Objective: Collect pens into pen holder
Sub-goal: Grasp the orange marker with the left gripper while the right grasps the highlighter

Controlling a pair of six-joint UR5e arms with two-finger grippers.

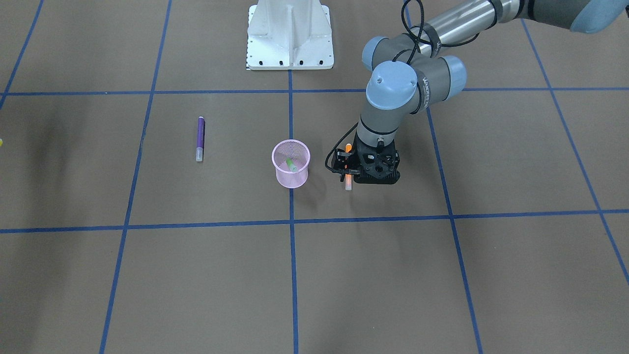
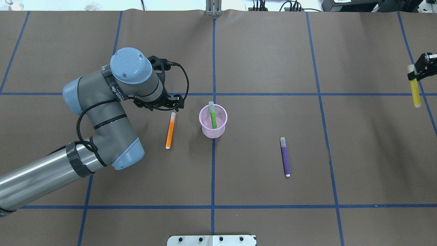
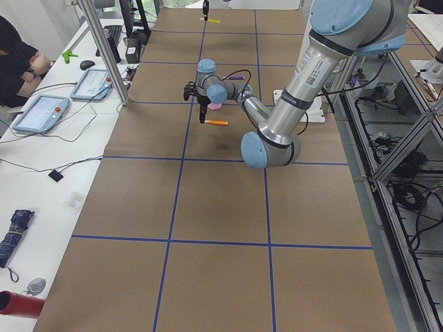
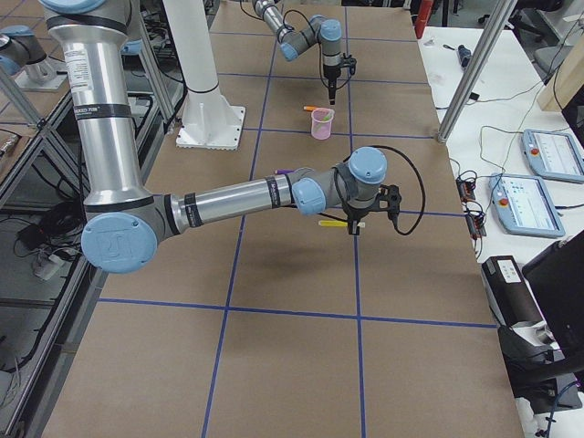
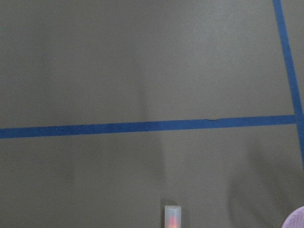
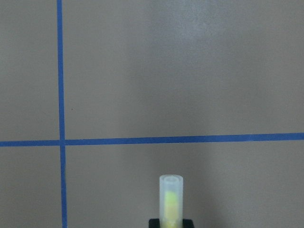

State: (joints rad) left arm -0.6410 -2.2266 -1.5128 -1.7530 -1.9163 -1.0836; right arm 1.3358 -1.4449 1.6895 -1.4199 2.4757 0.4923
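The pink mesh pen holder point(image 2: 205, 130) stands at the table's middle with the green pen point(image 2: 212, 118) upright in it. The orange pen point(image 2: 170, 130) lies flat just left of the holder. My left gripper point(image 2: 167, 101) hangs over that pen's capped end point(image 5: 172, 216); it is open. The purple pen point(image 2: 285, 156) lies to the holder's right. My right gripper point(image 2: 414, 73), at the far right edge, is shut on the yellow pen point(image 2: 415, 90), gripping it near the cap point(image 6: 170, 199).
The robot's white base point(image 1: 290, 37) stands at the table's near-robot edge. Blue tape lines point(image 2: 213, 177) grid the brown table. Metal posts point(image 4: 474, 68) and desks with tablets point(image 3: 41, 111) line the operators' side.
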